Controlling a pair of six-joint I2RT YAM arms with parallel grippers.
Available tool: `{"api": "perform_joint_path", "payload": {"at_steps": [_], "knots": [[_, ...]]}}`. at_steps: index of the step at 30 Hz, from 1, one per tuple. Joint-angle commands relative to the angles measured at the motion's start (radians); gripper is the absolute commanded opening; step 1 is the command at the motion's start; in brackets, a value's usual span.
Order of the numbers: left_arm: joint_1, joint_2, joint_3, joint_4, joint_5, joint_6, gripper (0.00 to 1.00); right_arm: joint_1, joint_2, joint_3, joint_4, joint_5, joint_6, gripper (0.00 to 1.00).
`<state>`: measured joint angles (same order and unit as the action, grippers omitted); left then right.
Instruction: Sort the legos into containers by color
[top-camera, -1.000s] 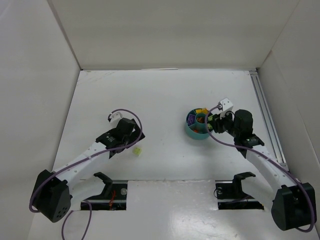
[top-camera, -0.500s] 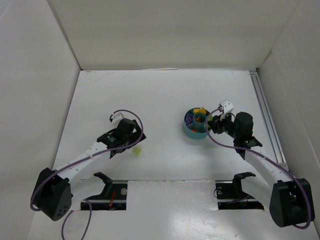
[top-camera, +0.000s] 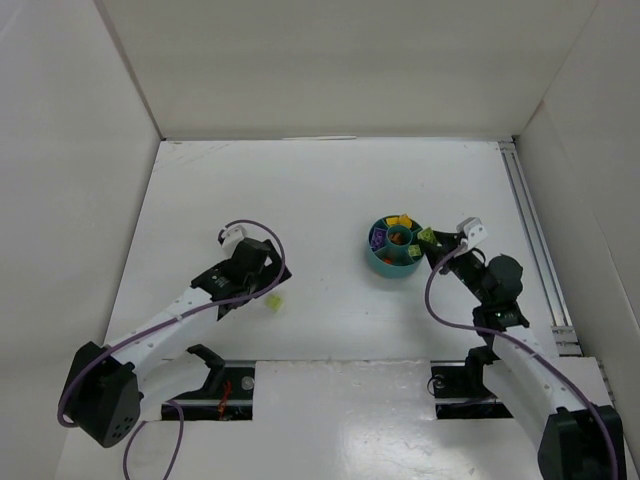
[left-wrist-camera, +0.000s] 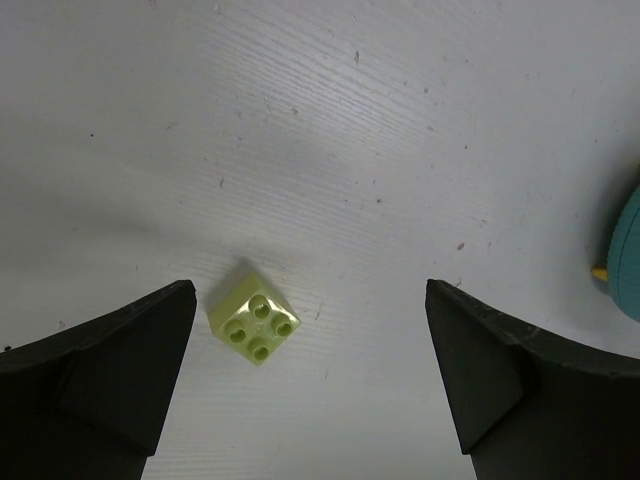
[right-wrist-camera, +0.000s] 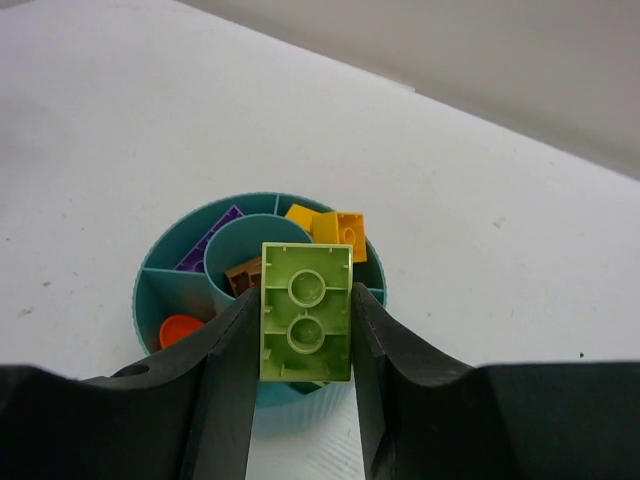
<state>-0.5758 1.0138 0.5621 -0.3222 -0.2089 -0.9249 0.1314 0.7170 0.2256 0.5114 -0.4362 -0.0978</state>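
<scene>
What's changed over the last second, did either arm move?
The right arm rose a little, right gripper still shut on its lime brick by the teal bowl. Left gripper, still open over the loose lime brick, and the bowl stayed put.

A lime green brick (right-wrist-camera: 306, 312) is being held underside-out at the divided teal bowl (right-wrist-camera: 150, 290) rim. Purple, yellow, brown and orange bricks (right-wrist-camera: 338, 232) are being kept in separate compartments. A second lime brick (left-wrist-camera: 254, 321) is being left studs-up, well apart.

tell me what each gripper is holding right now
left gripper: open, empty, near the square lime brick
right gripper: closed on a long lime brick
</scene>
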Motion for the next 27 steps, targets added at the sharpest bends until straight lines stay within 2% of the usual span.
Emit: {"api": "perform_joint_path", "payload": {"at_steps": [1,2,6,10,14,17,20,22,24,27], "knots": [[0.004,-0.029,-0.013,0.020,0.000,0.017,0.98,-0.006,0.025,-0.028,0.209,-0.062,0.023,0.38],[0.004,-0.029,-0.013,0.020,0.000,0.017,0.98,-0.006,0.042,-0.028,0.210,-0.074,0.023,0.38],[0.004,-0.029,-0.013,0.029,0.000,0.017,0.98,-0.015,0.162,-0.060,0.419,-0.140,0.044,0.38],[0.004,-0.029,-0.013,0.029,0.000,0.026,0.96,-0.036,0.292,-0.060,0.557,-0.216,0.056,0.38],[0.004,-0.029,-0.004,0.029,0.000,0.026,0.96,-0.068,0.389,-0.071,0.643,-0.237,0.084,0.39],[0.004,-0.029,-0.004,0.029,0.000,0.037,0.96,-0.069,0.429,-0.071,0.682,-0.262,0.096,0.44],[0.004,-0.020,-0.004,0.029,0.000,0.037,0.96,-0.069,0.452,-0.071,0.682,-0.262,0.096,0.54],[0.004,-0.020,0.005,0.020,0.000,0.037,0.96,-0.069,0.452,-0.071,0.673,-0.262,0.096,0.66],[0.004,-0.020,0.005,0.020,0.000,0.037,0.96,-0.069,0.443,-0.071,0.647,-0.262,0.087,0.72],[0.004,-0.011,0.005,0.020,0.000,0.037,0.96,-0.069,0.400,-0.062,0.573,-0.253,0.069,0.74]]}}
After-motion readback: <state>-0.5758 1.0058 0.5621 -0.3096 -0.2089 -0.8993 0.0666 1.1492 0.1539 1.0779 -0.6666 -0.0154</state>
